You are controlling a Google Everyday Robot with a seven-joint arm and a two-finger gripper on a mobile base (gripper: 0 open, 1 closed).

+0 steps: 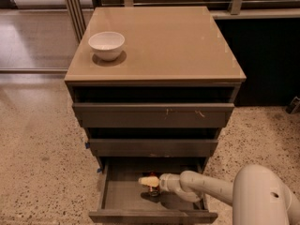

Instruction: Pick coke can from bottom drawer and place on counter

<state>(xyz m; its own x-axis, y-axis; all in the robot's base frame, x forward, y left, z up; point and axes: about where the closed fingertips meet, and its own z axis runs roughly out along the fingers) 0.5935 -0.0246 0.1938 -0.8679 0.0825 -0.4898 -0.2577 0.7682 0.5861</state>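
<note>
The bottom drawer (112,196) is pulled open at the foot of the cabinet. My gripper (148,181) reaches into it from the right on a white arm (206,189), its cream tip in the middle of the drawer. A small dark red object, the coke can (153,190), sits just under and behind the gripper tip and is mostly hidden by it. The gripper is right at the can. The counter (173,41) is the glossy tan top of the cabinet.
A white bowl (107,45) stands on the counter's left part. Two drawers (152,115) above are slightly open and overhang the bottom drawer. Speckled floor surrounds the cabinet; a dark wall stands at the right.
</note>
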